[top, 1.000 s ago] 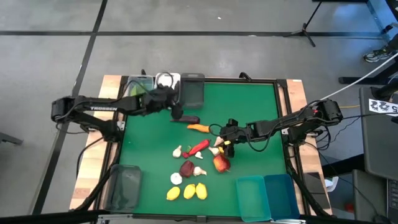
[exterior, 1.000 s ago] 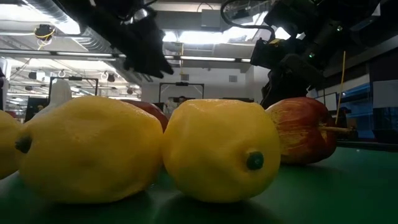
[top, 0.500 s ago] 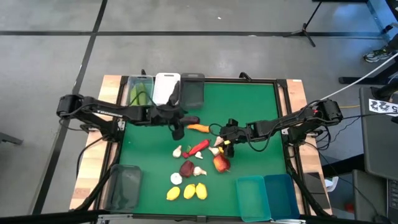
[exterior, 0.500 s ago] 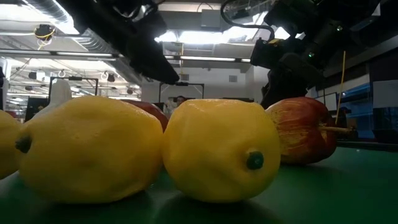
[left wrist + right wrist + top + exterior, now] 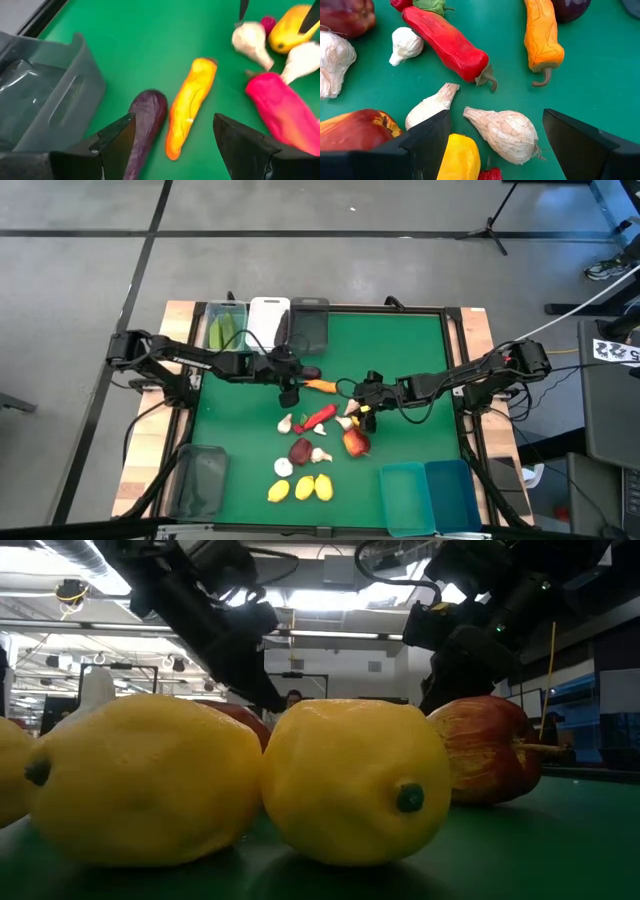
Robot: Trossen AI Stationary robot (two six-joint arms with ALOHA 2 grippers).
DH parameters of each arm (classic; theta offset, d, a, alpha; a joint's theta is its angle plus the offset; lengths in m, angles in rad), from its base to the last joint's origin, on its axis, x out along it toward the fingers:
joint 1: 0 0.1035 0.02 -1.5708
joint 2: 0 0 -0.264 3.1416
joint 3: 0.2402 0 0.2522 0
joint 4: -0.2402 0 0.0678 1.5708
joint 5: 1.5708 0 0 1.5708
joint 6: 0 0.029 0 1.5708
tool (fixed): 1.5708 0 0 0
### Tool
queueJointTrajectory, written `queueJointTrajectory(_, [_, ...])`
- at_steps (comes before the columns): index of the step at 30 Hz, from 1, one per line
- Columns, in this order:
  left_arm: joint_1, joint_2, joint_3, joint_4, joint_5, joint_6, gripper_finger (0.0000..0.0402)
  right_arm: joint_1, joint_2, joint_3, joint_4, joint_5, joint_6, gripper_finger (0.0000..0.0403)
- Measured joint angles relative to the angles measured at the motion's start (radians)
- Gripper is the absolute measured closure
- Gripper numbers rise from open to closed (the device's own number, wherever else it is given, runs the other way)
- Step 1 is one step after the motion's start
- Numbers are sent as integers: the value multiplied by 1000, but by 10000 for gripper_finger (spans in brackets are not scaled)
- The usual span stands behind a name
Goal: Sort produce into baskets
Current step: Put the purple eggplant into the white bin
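An orange pepper point(image 5: 190, 104) and a purple eggplant point(image 5: 142, 127) are lying side by side near the dark grey bin point(image 5: 42, 105). Three yellow lemons point(image 5: 300, 488) are sitting in a row at the front, beside a red fruit point(image 5: 488, 748).

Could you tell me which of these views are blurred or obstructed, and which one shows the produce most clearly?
Low view: two lemons fill the foreground and hide most of the table; both arms read as dark silhouettes against bright ceiling lights. Left wrist view: soft motion blur over the orange pepper and eggplant. Right wrist view: sharpest, with the chili and a garlic bulb crisp.
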Motion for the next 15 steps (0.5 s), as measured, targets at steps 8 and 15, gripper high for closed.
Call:
queueJointTrajectory(8, [57,70,-2,0,0,27,139,0,0,0,-7,0,0,86])
queueJointTrajectory(15, [102,147,-2,1,20,24,139,0,0,0,-7,0,0,86])
